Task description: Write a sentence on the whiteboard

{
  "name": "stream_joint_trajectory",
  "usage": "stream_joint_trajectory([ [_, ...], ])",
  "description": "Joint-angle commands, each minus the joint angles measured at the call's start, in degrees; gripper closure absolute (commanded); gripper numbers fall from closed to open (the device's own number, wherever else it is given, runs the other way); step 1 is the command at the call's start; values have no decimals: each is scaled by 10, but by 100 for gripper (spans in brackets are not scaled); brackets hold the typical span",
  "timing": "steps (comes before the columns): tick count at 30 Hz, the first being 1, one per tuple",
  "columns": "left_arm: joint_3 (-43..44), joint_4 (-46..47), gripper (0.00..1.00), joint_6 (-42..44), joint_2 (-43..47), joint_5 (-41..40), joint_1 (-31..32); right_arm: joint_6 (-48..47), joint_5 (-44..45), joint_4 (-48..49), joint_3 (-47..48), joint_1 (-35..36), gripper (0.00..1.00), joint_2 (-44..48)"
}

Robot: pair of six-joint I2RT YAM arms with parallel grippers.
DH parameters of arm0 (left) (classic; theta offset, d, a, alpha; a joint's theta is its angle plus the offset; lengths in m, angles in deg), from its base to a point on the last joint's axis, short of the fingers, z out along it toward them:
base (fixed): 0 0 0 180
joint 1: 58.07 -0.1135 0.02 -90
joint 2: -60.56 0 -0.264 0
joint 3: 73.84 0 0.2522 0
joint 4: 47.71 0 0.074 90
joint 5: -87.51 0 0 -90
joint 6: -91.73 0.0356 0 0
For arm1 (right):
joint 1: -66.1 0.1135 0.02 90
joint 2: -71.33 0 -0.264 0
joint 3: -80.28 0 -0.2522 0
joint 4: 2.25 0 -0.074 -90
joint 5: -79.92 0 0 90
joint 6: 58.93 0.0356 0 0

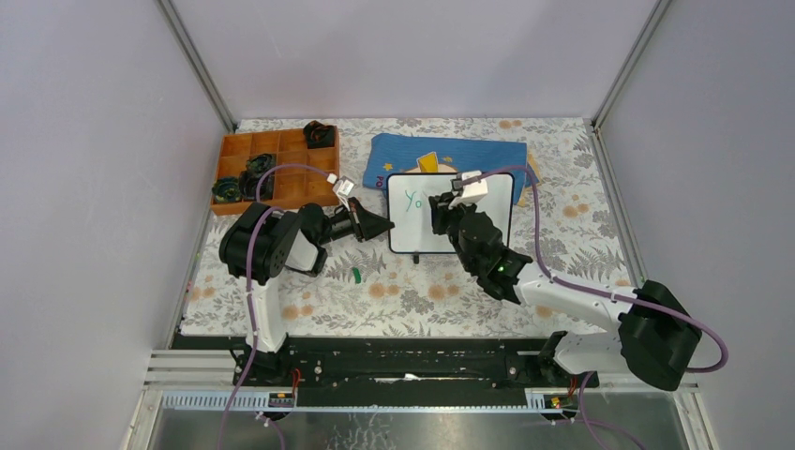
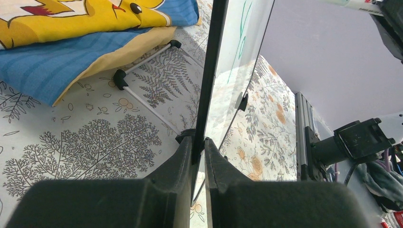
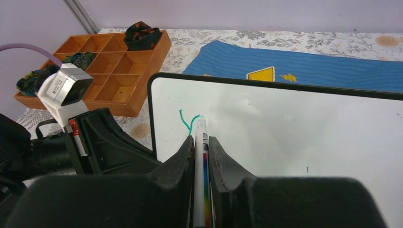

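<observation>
Only the green letters "Yo" can be read, on the whiteboard.

Cannot read the sentence past two green letters; lost beyond them, with the whiteboard middle, under the right gripper. Cannot see most of the marker barrel, buried between its fingers. Too small to name: dark bundles in the orange tray, green bit toward the tabletop's near-left corner.

The top camera is looking down on the whole tabletop; wrist cameras are peering closely past the left gripper and right gripper, all sharing the whiteboard.
</observation>
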Motion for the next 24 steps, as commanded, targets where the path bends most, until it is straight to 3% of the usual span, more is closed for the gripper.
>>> stream_joint_trajectory([
  [1, -10, -38, 100, 17, 3, -4, 7, -10, 22, 10, -3, -10, 100, 3],
  [24, -10, -45, 100, 21, 7, -4, 9, -1, 15, 17, 21, -11, 100, -55],
])
